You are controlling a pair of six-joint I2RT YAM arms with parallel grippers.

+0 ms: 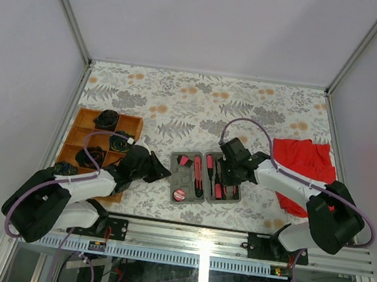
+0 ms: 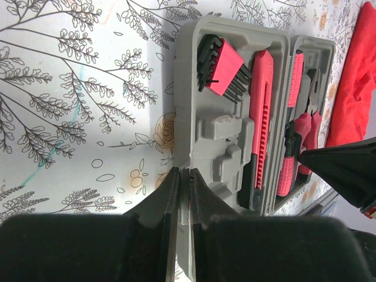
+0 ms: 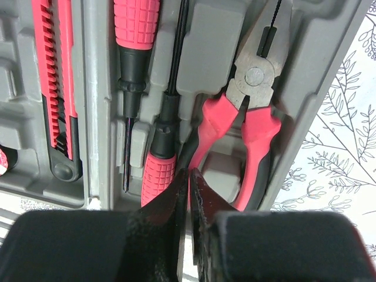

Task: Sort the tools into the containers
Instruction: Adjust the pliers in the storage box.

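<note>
1. Grey case (image 2: 220,132) lies open on the floral bench (image 1: 201,101), centre-front btw the arms. Two hinged halves w/ moulded recesses.
2. Left half: black hex keys in a pink-red holder (image 2: 223,73), a ridged pink-red knife (image 2: 260,117), and a round pink disc (image 1: 179,195) at the near end.
3. Right half: screwdrivers (image 3: 136,35) w/ knobbly pink-red grips and black shafts, lying head-to-tail. Pliers (image 3: 252,111) beside them have a steel head and pink-red/black handles.
4. Left fingers (image 2: 183,171) are pressed together at the case's near-left edge; can't tell if the rim is nipped.
5. Right fingers (image 3: 188,175) are pressed together, tips btw a screwdriver grip and a pliers handle.
6. Wooden tray (image 1: 83,119) sits far left w/ black items in some compartments.
</note>
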